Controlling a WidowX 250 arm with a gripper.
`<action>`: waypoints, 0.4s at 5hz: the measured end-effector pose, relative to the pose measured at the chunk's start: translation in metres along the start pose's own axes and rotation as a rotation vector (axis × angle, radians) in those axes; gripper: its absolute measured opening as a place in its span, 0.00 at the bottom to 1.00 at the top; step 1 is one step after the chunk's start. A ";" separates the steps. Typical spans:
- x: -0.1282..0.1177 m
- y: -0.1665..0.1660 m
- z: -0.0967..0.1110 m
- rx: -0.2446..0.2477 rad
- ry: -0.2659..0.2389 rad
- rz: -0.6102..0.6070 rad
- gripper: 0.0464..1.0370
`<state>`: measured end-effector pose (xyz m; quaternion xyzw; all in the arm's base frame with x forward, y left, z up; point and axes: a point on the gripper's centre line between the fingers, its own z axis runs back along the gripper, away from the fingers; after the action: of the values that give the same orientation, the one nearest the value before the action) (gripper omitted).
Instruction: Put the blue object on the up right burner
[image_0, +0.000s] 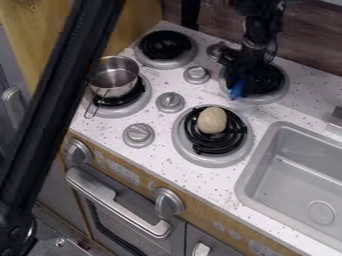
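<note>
The blue object (237, 89) is seen directly below the claw (245, 76), at the near edge of the up right burner (279, 92), toward the yellowish lump (212, 120). Whether the claw is clenched on it or released cannot be told, as dark parts are lost against dark coils; nor can contact between blue object and burner be made out.

The main risk is judged to be an off-centre placement: if the blue object is let go where it is seen, it may be tipped over the burner's rim onto the white worktop (160, 80). If its underside is caught on the raised coils while the claw is lowered, it may be tilted or pushed aside. If the claw is drawn off sideways, the object may be dragged along. By a low swing, the small knob (215, 49) just beside the claw could be knocked.

Behind the claw, room is limited by the wall (307, 37). In front of it, the way is narrowed by the lump on its burner (207, 159); farther off, past the middle knobs, the metal pot (113, 77) is met. On the sink side, a strip of worktop is offered before the basin (287, 172) is reached. The safest withdrawal is judged to be made straight up.
</note>
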<state>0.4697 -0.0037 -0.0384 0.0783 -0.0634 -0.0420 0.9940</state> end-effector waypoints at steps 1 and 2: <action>0.010 -0.003 -0.011 -0.011 0.004 0.008 0.36; 0.016 -0.003 -0.011 -0.009 0.023 0.019 0.40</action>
<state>0.4864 -0.0067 -0.0482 0.0739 -0.0524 -0.0317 0.9954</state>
